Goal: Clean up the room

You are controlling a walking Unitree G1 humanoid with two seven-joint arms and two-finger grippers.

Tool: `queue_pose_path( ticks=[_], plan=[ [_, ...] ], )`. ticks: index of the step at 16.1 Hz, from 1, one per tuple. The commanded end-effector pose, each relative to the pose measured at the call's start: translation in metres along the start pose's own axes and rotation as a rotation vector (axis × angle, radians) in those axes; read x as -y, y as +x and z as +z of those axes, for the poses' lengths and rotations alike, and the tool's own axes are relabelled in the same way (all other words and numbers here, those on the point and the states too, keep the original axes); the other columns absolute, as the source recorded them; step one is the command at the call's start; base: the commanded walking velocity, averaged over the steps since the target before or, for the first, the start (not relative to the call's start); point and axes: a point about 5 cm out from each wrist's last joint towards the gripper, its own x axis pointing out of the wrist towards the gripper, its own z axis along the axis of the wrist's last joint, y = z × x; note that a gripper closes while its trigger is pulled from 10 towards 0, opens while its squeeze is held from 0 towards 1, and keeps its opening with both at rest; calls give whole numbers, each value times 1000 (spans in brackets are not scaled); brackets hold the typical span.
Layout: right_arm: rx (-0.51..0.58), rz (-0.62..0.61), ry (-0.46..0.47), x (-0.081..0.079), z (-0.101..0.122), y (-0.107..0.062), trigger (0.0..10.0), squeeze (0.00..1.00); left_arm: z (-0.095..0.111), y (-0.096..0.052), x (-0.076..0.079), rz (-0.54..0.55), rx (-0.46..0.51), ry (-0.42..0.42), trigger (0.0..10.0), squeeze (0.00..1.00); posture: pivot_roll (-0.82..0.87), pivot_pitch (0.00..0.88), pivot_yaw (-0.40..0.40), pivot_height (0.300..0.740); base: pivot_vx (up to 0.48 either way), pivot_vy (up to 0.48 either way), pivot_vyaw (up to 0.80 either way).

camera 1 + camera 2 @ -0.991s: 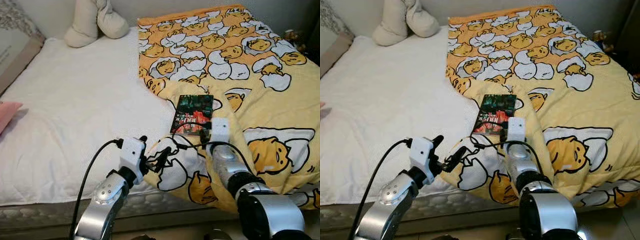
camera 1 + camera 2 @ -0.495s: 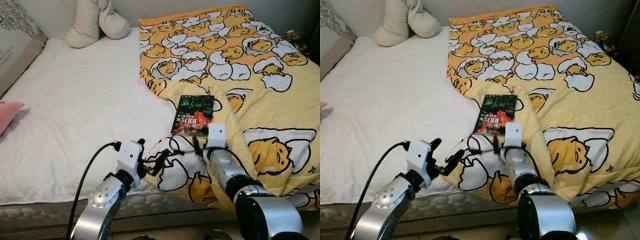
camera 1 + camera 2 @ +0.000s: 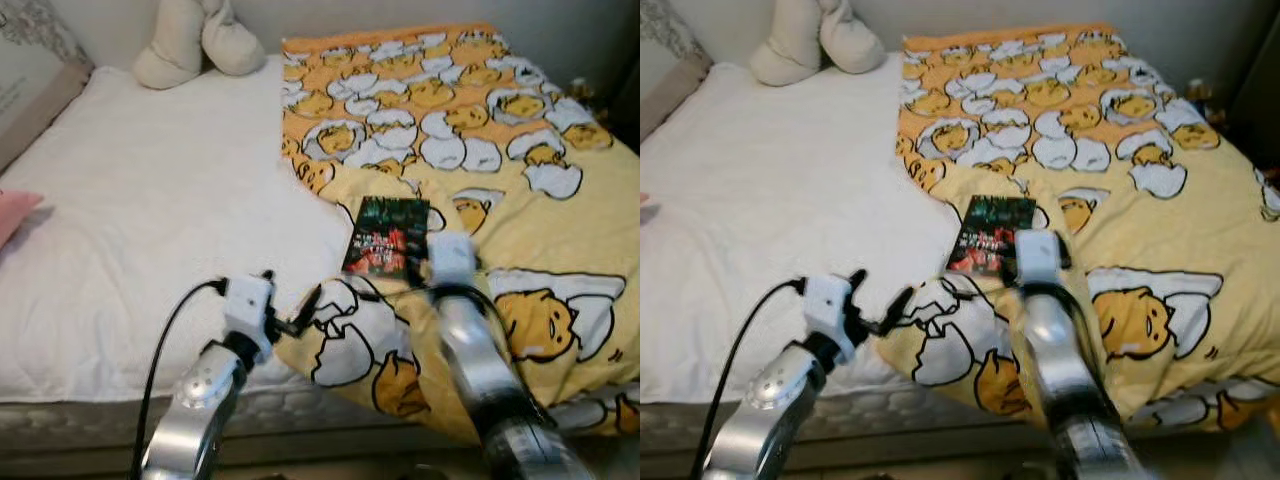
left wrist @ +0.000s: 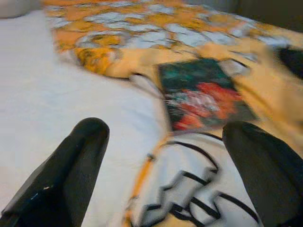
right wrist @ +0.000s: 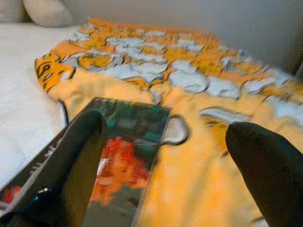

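Observation:
A book (image 3: 387, 236) with a dark green and red cover lies flat on the yellow egg-print blanket (image 3: 520, 200), near the blanket's left edge. My right gripper (image 5: 165, 137) is open well above the blanket at the book's near right corner. In the right wrist view, one finger (image 5: 80, 146) hangs over the cover and the other finger (image 5: 265, 161) is over blanket. My left gripper (image 3: 298, 308) is open and holds nothing, well above the blanket's folded corner at the bed's front edge. The book (image 4: 201, 92) lies ahead of it.
The white sheet of the bed (image 3: 150, 200) spreads to the left. A cream stuffed pillow (image 3: 200, 40) lies at the head, and a patterned cushion (image 3: 35, 60) leans at far left. Something pink (image 3: 15, 212) rests at the left edge. The mattress edge (image 3: 90, 415) runs along the front.
My right arm has raised its gripper at the book's near right corner. The left gripper has shifted slightly left. The view is more blurred.

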Motion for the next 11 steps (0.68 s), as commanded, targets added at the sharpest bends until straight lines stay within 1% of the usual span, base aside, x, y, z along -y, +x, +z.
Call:
queue_pose_path(
  ticks=[1, 2, 3, 4, 5, 6, 7, 8, 9, 10, 11],
  plan=[
    [66, 36, -22, -1, 13, -3, 10000, 0, 1, 1, -8, 45, 12, -22, 10000, 0, -110, 0, 89, 740, 0, 0, 0],
    [75, 52, -28, 1, 10, -11, 10000, 0, 0, 4, -9, 51, 18, -29, 10000, 0, -125, 0, 83, 740, 0, 0, 0],
    [23, 68, 7, 3, -2, -18, 10000, 0, 1, 7, -9, 44, 27, -45, 10000, 0, -130, 0, 91, 740, 0, 480, -763],
    [6, 88, 13, 2, -7, -20, 10000, 0, 4, 9, -8, 41, 40, -38, 10000, 0, -130, 0, 92, 740, 0, 480, -694],
    [7, 94, 23, 0, -5, -19, 10000, 0, 5, 10, -9, 42, 40, 3, 10000, 0, -128, 0, 93, 740, 0, 480, -694],
    [-12, 118, 61, -4, -4, -17, 10000, 0, 7, 10, -13, 59, 47, 30, 10000, 0, -123, 0, 96, 740, 0, 480, -694],
    [-5, 135, 106, -8, 0, -13, 10000, 0, 9, 10, -21, 112, 56, 36, 10000, 0, -117, 0, 97, 740, 0, 0, -644],
    [-3, 155, 120, -11, 5, -9, 10000, 0, 11, 9, -27, 158, 70, 7, 10000, 0, -116, 0, 93, 740, 0, 0, 0],
    [7, 155, 128, -11, 10, -3, 10000, 0, 11, 9, -29, 198, 77, -38, 10000, 0, -113, 0, 84, 740, 0, 0, 0],
    [3, 157, 128, -13, 11, 0, 10000, 0, 10, 9, -30, 221, 79, -62, 10000, 0, -112, 0, 80, 740, 0, 0, 0],
    [-13, 166, 130, -15, 12, 6, 10000, 0, 9, 10, -22, 213, 77, -54, 10000, 0, -104, 0, 57, 740, 0, 0, 0]
  ],
)
